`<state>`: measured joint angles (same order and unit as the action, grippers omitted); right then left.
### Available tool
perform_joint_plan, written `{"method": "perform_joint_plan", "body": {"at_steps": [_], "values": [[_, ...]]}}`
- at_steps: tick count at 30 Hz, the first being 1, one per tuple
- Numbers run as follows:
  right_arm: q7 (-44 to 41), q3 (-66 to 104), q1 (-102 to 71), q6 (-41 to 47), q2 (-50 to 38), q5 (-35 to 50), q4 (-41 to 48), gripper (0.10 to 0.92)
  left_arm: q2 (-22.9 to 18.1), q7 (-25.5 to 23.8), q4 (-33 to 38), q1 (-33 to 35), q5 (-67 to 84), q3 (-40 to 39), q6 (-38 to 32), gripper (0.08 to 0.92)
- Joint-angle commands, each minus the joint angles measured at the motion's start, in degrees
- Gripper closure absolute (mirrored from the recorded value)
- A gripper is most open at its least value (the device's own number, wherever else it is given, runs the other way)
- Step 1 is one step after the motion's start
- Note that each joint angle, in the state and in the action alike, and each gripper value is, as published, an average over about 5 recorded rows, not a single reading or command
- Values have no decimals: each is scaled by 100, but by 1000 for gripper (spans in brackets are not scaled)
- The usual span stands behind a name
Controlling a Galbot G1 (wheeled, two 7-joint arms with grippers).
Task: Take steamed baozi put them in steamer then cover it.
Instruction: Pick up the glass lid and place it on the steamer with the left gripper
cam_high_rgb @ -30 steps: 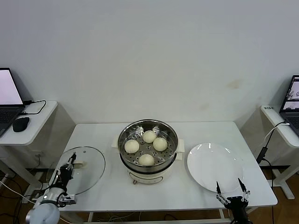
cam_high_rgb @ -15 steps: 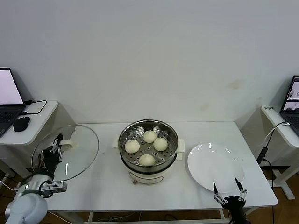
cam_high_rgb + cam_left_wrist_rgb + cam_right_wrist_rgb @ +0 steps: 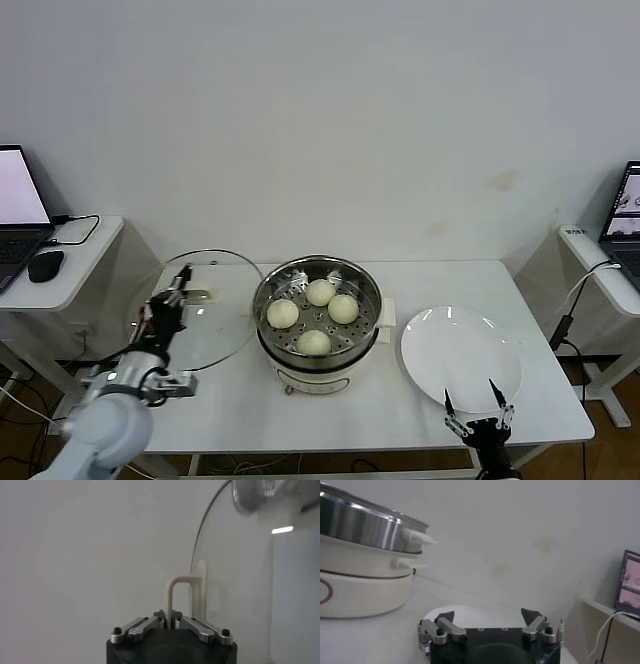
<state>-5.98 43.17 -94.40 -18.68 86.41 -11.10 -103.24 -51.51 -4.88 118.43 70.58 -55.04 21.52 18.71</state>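
Observation:
Four cream-white baozi (image 3: pixel 314 309) sit on the perforated tray inside the steel steamer (image 3: pixel 317 330) at the table's middle. My left gripper (image 3: pixel 174 297) is shut on the cream handle (image 3: pixel 176 597) of the glass cover (image 3: pixel 195 310), holding it tilted in the air just left of the steamer. In the left wrist view the cover's rim (image 3: pixel 200 535) curves up beside the handle. My right gripper (image 3: pixel 470 410) is open and empty at the table's front edge, below the white plate (image 3: pixel 460 357). The steamer's side (image 3: pixel 360 565) also shows in the right wrist view.
The white table (image 3: pixel 230 400) holds the steamer and the empty plate on the right. Side desks with a laptop (image 3: pixel 18 200) and mouse (image 3: pixel 44 265) stand at the left, another laptop (image 3: pixel 625 210) at the right. A cable (image 3: pixel 575 295) hangs right.
My left gripper has lifted the cover off the table and carried it right, up beside the steamer. My right gripper has drifted slightly lower and left.

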Motion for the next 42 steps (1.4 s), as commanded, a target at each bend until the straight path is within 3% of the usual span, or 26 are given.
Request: {"method": "perform_joint_plan", "body": {"at_steps": [1, 11, 16, 20, 29, 42], "values": [[326, -132, 92, 82, 45, -354, 149, 202, -663, -878, -83, -1585, -927, -1865, 947, 859], [421, -193, 153, 104, 94, -506, 231, 202, -1669, -1663, -487, -2015, -2104, -2213, 1346, 859], [429, -205, 152, 97, 91, -515, 249, 203, -2433, -1760, -879, -2129, -2552, -2284, 1341, 859], [428, -200, 146, 91, 83, -518, 258, 203, -2783, -1784, -1108, -2131, -2742, -2294, 1319, 859], [421, -229, 143, 64, 86, -545, 305, 203, -3061, -1788, -1262, -1983, -2892, -2372, 1279, 859], [404, -280, 135, 43, 85, -565, 329, 202, -3133, -1712, -1509, -1919, -2965, -2418, 1165, 859]]}}
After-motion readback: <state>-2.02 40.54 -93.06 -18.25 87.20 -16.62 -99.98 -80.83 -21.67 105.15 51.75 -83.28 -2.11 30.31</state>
